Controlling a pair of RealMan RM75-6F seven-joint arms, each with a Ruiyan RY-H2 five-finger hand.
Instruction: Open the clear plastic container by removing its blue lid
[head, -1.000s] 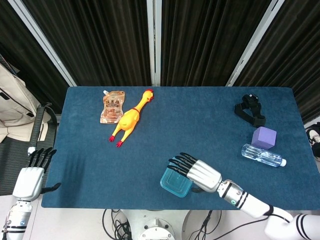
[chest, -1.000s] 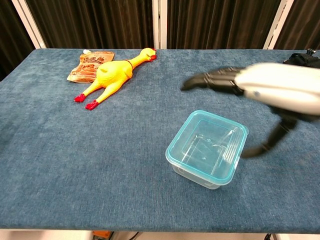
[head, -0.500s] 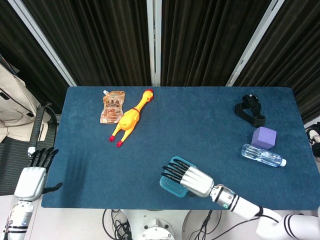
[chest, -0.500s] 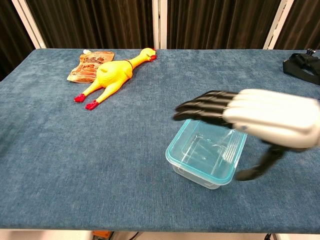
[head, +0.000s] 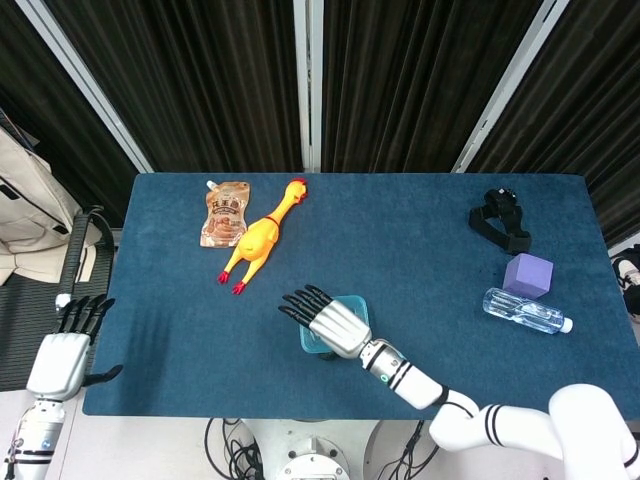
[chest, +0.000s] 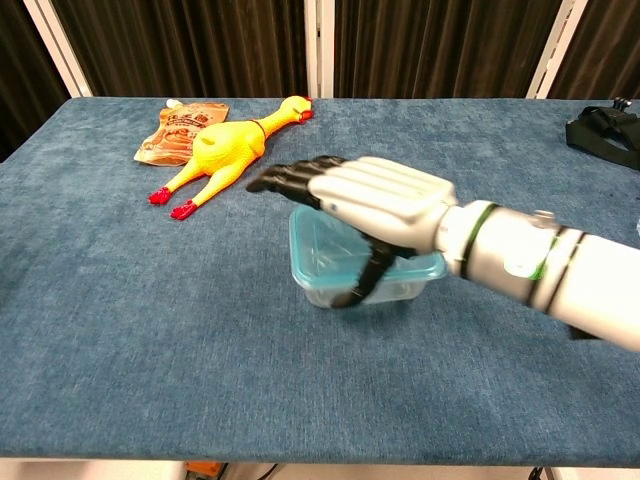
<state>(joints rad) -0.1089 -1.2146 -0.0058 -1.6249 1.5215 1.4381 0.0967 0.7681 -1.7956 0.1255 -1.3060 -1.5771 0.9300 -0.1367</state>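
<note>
Clear container under right hand

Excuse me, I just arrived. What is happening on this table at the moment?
The right robot hand is stretched flat over the clear plastic container, fingers extended, thumb down beside its near wall. It is not gripping the container. The blue lid appears still on. The left robot hand hangs open off the table's left edge, holding nothing. A rubber chicken lies further back.
</note>
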